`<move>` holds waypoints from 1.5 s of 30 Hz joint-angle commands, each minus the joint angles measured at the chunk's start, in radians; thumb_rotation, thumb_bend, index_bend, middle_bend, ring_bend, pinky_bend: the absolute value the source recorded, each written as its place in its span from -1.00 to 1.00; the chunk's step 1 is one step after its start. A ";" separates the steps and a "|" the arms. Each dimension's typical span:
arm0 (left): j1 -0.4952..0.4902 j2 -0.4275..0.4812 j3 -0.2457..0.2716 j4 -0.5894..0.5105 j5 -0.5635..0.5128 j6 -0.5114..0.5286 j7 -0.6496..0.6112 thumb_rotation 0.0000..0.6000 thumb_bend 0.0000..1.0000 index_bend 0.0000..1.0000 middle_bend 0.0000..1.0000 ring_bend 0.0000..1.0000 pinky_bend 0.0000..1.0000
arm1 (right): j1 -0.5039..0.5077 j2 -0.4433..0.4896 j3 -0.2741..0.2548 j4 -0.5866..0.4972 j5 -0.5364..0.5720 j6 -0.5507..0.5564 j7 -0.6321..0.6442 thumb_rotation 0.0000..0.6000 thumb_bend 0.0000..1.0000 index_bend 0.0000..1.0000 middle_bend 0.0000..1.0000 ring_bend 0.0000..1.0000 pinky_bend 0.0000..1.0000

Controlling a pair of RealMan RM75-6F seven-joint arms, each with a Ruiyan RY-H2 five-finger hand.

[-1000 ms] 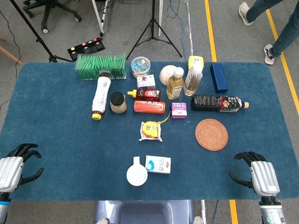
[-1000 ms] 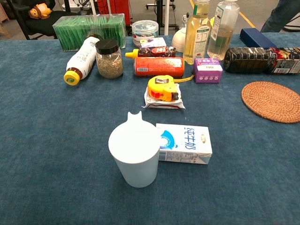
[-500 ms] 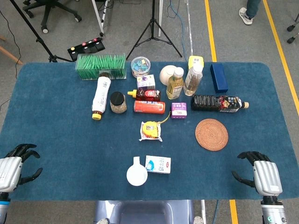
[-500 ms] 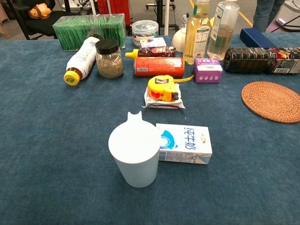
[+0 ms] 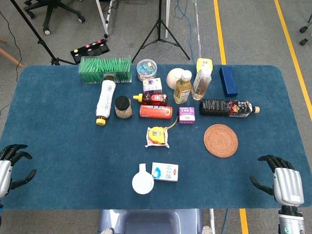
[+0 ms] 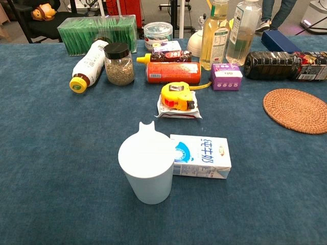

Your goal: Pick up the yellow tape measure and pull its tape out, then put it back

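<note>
At the far left edge of the blue cloth-covered table [image 5: 58, 146], the left hand [image 5: 9, 165] sits near the front corner, fingers spread and curled loosely, holding nothing. Further in, a white plastic bottle with a yellow cap [image 5: 104, 103] lies on its side beside a black-lidded glass jar of grains [image 5: 123, 107], with a clear box of green packets [image 5: 105, 69] behind them. Near the front centre stands a white plastic cup [image 6: 147, 169], touching a small white and blue milk carton [image 6: 201, 156] that lies flat. Behind these, the yellow tape measure [image 6: 178, 96] rests on a flat white packet [image 6: 176, 110], a short bit of yellow tape showing at its right side, just in front of an orange can lying on its side [image 6: 173, 72]. To the right lies a round woven rattan coaster [image 5: 221, 140]. At the front right corner, the right hand [image 5: 282, 181] is open too, fingers apart and empty, well apart from the tape measure.
</note>
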 commanded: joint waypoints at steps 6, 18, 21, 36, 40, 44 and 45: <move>-0.002 0.000 -0.002 -0.006 -0.005 -0.008 0.017 1.00 -0.54 -0.15 -0.49 -0.67 -0.42 | 0.002 0.010 0.005 -0.006 0.006 -0.006 0.004 0.71 -0.56 -0.30 -0.28 -0.30 -0.31; -0.032 -0.011 -0.007 -0.022 -0.007 -0.054 0.046 1.00 -0.54 -0.15 -0.49 -0.67 -0.42 | 0.034 0.008 -0.001 -0.010 -0.010 -0.064 0.037 0.71 -0.55 -0.30 -0.28 -0.30 -0.31; -0.041 -0.010 -0.002 -0.018 0.004 -0.067 0.040 1.00 -0.54 -0.15 -0.49 -0.67 -0.42 | 0.057 0.018 0.005 -0.007 -0.008 -0.101 0.080 0.70 -0.55 -0.30 -0.27 -0.30 -0.31; -0.104 0.034 -0.018 -0.036 0.016 -0.141 0.074 1.00 -0.54 -0.15 -0.49 -0.67 -0.42 | 0.274 0.060 0.065 -0.011 0.008 -0.406 0.262 0.70 -0.55 -0.32 -0.27 -0.29 -0.20; -0.131 0.047 -0.031 -0.055 0.008 -0.170 0.094 1.00 -0.54 -0.15 -0.49 -0.67 -0.42 | 0.355 0.051 0.088 -0.004 0.008 -0.502 0.300 0.71 -0.55 -0.38 -0.26 -0.29 -0.20; -0.155 0.047 -0.044 -0.074 -0.009 -0.196 0.093 1.00 -0.54 -0.15 -0.49 -0.67 -0.42 | 0.434 0.033 0.113 0.010 0.008 -0.586 0.340 0.71 -0.55 -0.41 -0.26 -0.27 -0.20; -0.158 0.047 -0.047 -0.077 -0.012 -0.199 0.093 1.00 -0.54 -0.16 -0.49 -0.67 -0.42 | 0.450 0.028 0.118 0.014 0.009 -0.600 0.343 0.70 -0.55 -0.42 -0.25 -0.27 -0.20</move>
